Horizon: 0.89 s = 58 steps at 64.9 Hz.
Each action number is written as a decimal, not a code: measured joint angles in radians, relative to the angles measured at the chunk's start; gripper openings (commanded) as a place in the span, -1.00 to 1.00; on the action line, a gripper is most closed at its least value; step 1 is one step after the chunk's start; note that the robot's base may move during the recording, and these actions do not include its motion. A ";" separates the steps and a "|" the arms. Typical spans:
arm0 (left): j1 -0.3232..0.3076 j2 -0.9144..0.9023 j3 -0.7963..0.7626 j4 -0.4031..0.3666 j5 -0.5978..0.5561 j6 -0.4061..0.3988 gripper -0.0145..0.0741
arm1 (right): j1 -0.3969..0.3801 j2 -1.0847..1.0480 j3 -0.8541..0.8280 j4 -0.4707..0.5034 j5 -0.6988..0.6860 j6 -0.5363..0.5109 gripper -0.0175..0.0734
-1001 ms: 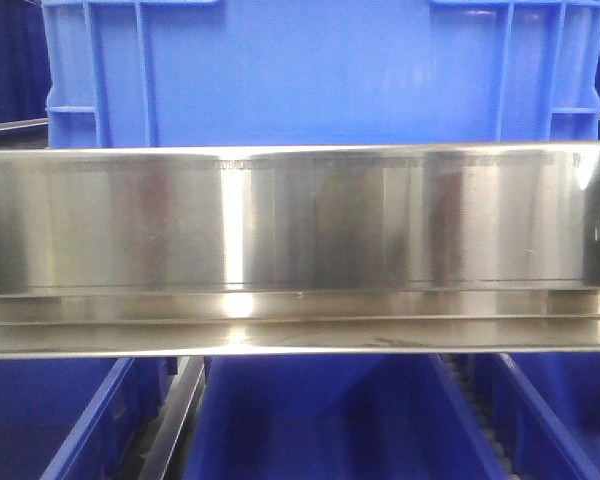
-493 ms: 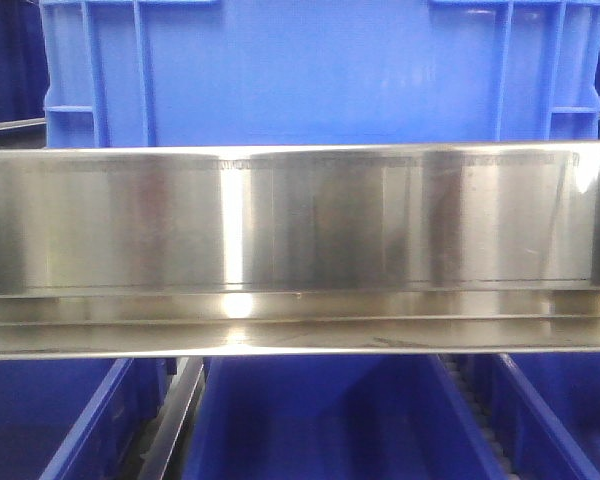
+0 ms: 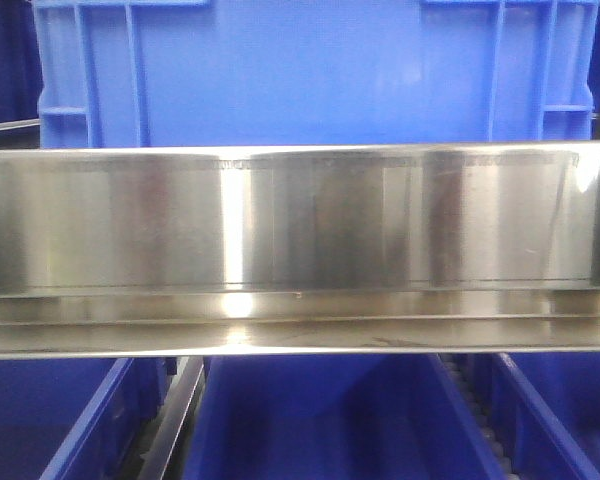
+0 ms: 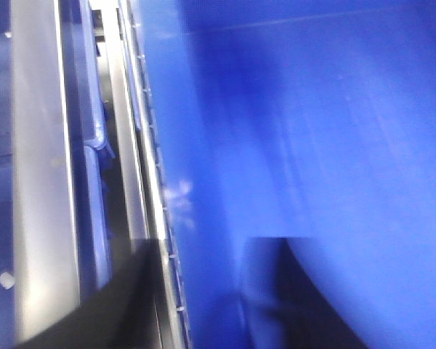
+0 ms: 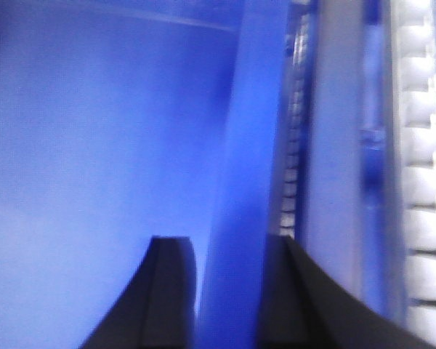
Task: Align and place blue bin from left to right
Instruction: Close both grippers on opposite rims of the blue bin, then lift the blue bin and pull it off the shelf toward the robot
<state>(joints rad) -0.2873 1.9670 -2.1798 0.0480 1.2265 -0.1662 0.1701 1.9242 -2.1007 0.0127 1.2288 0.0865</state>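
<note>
Front view: blue bin (image 3: 310,70) across the top, upright, ribbed at both ends, standing behind and above a broad steel rail (image 3: 300,220) that spans the full width. Under the rail, open-topped lower bins (image 3: 310,420) side by side, with a slanted metal divider (image 3: 175,420) left of the middle one and a toothed track (image 3: 475,400) to its right.

Left wrist view, blurred: left gripper (image 4: 196,298) at the bottom edge, astride the blue bin's side wall. One dark finger (image 4: 123,305) outside, just beside the rim; the other inside, against the blue face. Jaws narrow, clamped on the wall as far as the blur allows. Bin interior filling the right of the frame; a steel strip (image 4: 36,182) running up the left.

Right wrist view, also soft: right gripper (image 5: 229,298) low in the frame, astride the bin's other side wall. Dark fingers (image 5: 167,291) touching the wall on both faces, jaws narrow and holding it. Bin interior to the left, a white roller track (image 5: 421,182) along the right edge, apart from the wall.
</note>
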 measured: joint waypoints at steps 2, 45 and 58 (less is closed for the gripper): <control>0.000 0.001 0.000 0.002 0.000 0.000 -0.92 | 0.000 0.000 0.000 -0.004 0.002 0.002 -0.74; 0.007 -0.011 0.003 -0.055 0.023 0.000 -0.92 | 0.000 -0.030 0.000 0.043 0.019 0.013 -0.76; 0.007 -0.054 0.004 -0.078 0.054 -0.002 -0.92 | -0.002 -0.067 0.003 0.063 0.045 0.017 -0.76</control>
<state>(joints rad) -0.2801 1.9128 -2.1758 -0.0296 1.2805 -0.1680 0.1685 1.8575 -2.0974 0.0762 1.2742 0.1035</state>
